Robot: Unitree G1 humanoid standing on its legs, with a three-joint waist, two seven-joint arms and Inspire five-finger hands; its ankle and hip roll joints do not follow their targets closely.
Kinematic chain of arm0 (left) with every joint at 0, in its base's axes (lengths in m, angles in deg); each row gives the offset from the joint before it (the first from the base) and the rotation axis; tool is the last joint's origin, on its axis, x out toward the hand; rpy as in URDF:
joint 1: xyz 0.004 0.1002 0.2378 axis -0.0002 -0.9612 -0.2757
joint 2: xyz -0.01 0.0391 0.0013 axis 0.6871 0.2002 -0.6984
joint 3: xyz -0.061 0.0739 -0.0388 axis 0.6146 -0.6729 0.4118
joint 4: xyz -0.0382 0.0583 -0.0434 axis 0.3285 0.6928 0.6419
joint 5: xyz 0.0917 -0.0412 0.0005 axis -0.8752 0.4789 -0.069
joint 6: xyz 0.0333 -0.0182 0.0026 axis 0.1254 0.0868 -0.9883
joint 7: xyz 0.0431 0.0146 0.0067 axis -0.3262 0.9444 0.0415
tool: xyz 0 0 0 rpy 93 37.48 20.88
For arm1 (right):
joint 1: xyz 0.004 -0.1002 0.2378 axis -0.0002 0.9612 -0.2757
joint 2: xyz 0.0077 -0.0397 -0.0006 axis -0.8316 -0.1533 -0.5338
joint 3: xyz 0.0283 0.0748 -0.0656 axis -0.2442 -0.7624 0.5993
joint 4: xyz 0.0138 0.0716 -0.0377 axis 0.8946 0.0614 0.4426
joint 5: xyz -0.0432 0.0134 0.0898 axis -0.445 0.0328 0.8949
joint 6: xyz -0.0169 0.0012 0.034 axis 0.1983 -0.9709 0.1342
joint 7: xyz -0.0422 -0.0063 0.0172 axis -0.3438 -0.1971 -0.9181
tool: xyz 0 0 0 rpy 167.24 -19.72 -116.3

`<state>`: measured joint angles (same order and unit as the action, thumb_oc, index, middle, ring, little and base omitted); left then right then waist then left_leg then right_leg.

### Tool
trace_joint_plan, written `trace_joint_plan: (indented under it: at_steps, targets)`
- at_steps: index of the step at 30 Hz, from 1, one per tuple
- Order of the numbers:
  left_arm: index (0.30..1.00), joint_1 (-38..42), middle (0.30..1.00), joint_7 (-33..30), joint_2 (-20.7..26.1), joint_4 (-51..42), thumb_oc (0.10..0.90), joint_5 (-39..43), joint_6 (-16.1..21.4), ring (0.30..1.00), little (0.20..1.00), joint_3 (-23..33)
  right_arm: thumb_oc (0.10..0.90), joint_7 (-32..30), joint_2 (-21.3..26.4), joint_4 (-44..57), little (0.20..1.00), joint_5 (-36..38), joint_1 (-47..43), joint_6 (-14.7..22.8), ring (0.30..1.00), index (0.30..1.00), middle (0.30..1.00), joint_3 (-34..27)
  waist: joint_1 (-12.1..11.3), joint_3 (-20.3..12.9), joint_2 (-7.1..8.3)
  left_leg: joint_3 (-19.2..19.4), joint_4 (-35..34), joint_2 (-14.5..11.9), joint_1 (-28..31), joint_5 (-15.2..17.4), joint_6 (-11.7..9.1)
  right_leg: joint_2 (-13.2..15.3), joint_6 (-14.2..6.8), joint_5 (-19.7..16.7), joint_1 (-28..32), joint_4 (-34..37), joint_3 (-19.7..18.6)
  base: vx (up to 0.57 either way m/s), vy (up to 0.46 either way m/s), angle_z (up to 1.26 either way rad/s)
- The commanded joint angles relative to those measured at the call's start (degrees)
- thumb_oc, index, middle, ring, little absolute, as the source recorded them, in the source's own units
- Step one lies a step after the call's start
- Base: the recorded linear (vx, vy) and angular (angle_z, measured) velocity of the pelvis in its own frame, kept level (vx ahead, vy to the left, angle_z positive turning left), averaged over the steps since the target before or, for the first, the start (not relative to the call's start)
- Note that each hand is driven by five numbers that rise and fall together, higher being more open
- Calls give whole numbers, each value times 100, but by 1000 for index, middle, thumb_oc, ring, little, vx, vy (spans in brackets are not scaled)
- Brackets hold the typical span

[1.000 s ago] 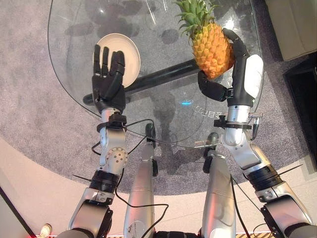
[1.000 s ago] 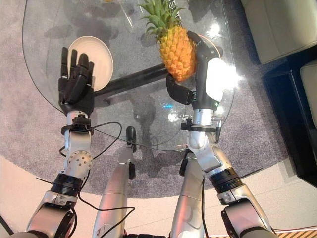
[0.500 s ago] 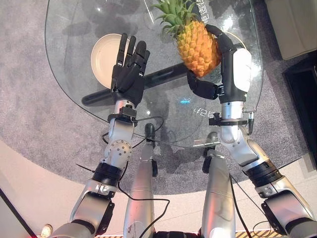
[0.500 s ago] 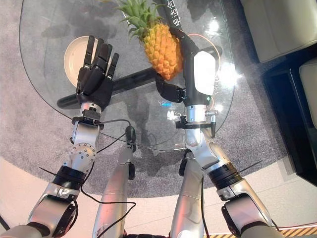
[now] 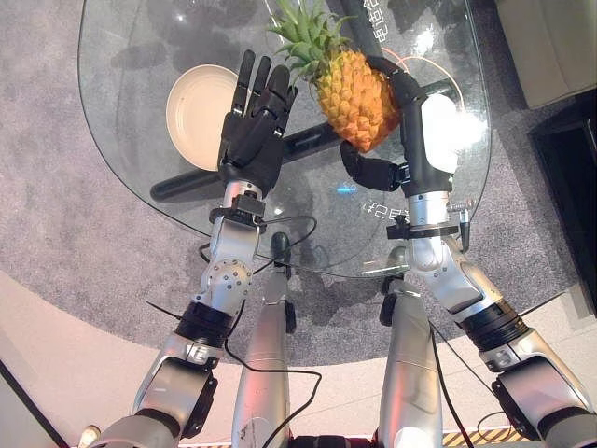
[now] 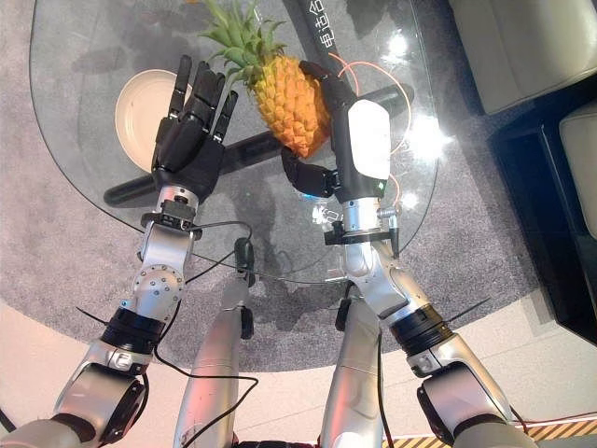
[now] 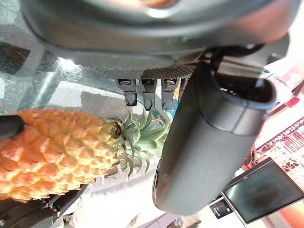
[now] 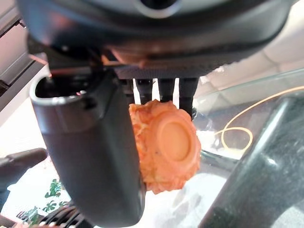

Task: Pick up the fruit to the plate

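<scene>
Over the near part of the round glass table (image 5: 121, 140), the right hand (image 5: 410, 131) has its fingers and thumb curled round the pineapple (image 5: 353, 96), holding it above the glass with its leafy crown tilted toward the left hand (image 5: 252, 126). That hand is raised with its fingers straight and spread, palm just beside the crown, gripping nothing. Farther off and to the robot's left, the cream plate (image 5: 194, 112) rests on the tabletop, well apart from the fruit
</scene>
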<state>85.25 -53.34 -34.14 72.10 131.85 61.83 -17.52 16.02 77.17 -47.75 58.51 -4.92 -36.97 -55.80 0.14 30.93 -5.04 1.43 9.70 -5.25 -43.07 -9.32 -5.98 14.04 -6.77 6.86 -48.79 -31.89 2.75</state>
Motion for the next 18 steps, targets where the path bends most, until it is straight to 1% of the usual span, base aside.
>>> trace_joint_plan:
  at_steps: [1, 5, 9, 13, 18]
  targets:
    - [900, 630, 900, -319, -20, -619, 800, -544, 420, 900, 900, -24, 100, -59, -79, 1331, 200, -139, -989, 498, 300, 300, 300, -23, -14, -114, 11, 107, 377, 174, 153, 561, 203, 33, -33, -761, 517, 1218, 382, 0, 0, 0]
    - [900, 653, 900, -611, -46, -664, 800, -754, 343, 900, 900, -46, 100, -43, -90, 1357, 200, -90, -1033, 440, 300, 300, 300, 34, -37, -114, 11, 95, 350, 187, 147, 536, 199, 30, -40, -765, 530, 1240, 413, 0, 0, 0]
    - [900, 653, 900, -744, -67, -732, 800, -825, 310, 900, 900, -92, 100, -47, -112, 1382, 200, -99, -1039, 408, 300, 300, 300, 63, -54, -114, 5, 92, 323, 191, 143, 515, 199, 40, -47, -777, 533, 1256, 442, 0, 0, 0]
    - [900, 681, 900, -1138, -86, -733, 800, -1137, 309, 900, 900, -114, 100, -42, -152, 1393, 200, -87, -1105, 332, 300, 300, 300, 123, -73, -114, 10, 82, 320, 196, 127, 500, 198, 33, -45, -786, 532, 1265, 456, 0, 0, 0]
    - [900, 659, 900, -1100, -114, -819, 800, -1084, 375, 900, 900, -134, 100, -4, -169, 1433, 200, -48, -1088, 283, 300, 300, 300, 164, -85, -114, 14, 75, 290, 207, 149, 481, 200, 41, -55, -807, 561, 1297, 473, 0, 0, 0]
